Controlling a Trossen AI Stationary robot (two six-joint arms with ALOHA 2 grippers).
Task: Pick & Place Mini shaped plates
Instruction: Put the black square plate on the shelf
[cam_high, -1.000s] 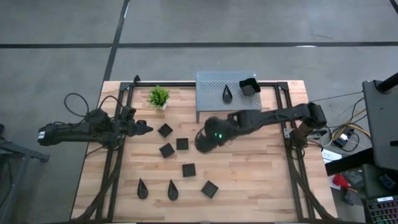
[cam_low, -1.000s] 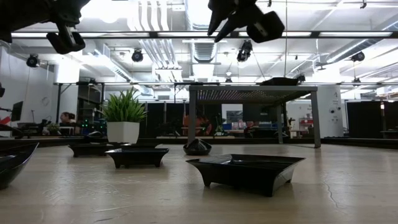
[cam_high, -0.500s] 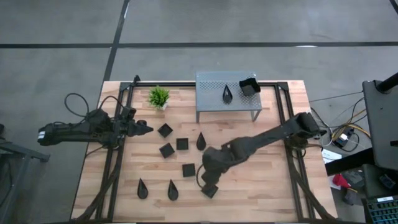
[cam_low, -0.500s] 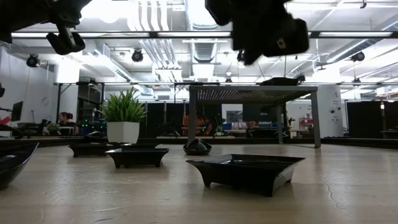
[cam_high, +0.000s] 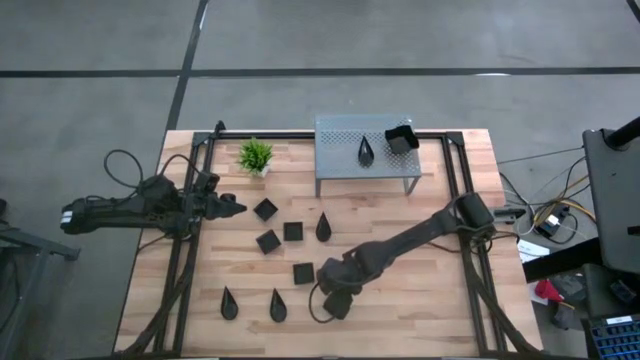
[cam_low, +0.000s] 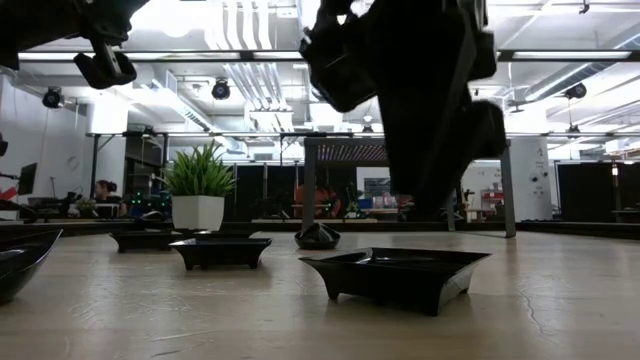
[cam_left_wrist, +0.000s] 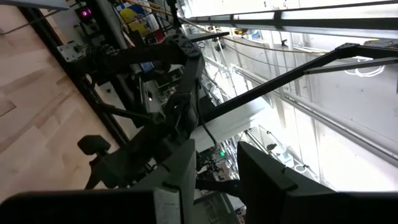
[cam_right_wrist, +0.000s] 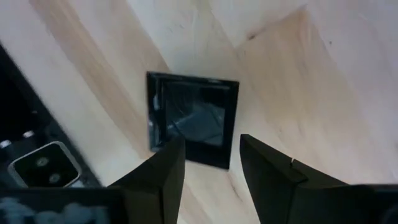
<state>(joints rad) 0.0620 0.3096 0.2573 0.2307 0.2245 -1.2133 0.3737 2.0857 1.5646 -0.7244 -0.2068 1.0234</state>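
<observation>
One square plate (cam_high: 337, 304) at the table's 6 o'clock lies under our right gripper (cam_high: 337, 290), jaws parted above its edge, we judge to straddle the rim, while our left gripper (cam_high: 232, 207) waits at 9 o'clock, slightly open.

Bare wood (cam_right_wrist: 292, 68) surrounds the square plate (cam_right_wrist: 193, 119)
</observation>
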